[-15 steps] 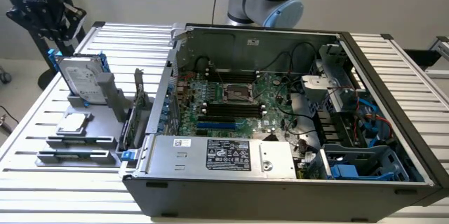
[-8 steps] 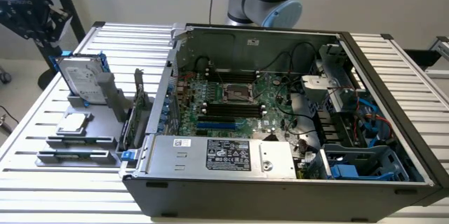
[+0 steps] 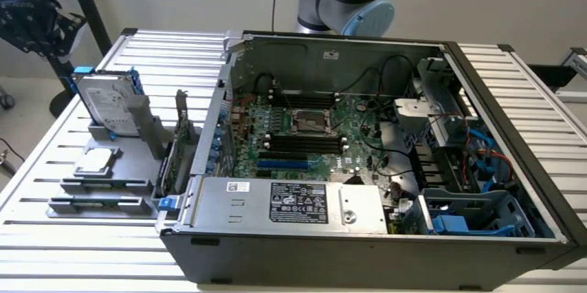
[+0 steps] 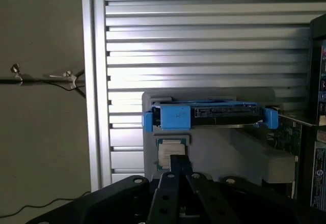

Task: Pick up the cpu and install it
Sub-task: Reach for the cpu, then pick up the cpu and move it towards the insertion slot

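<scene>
1. Exterior view: the small flat square cpu [image 3: 95, 161] with the silvery metal top is lying flat on the grey plastic parts holder [image 3: 133, 159], over at the exterior view's left. It's just in front of the upright silver hard drive [image 3: 106, 104] with blue brackets.
2. The big open black computer case [image 3: 367, 258] sits right beside that holder on the ribbed aluminium bench [image 3: 55, 245], green motherboard [image 3: 353, 128] showing.
3. Wrist view: the black two-finger tool [image 4: 177, 164] is pinched fully together with nothing in it, tips lined up over the cpu [image 4: 165, 150]. They don't touch it.
</scene>
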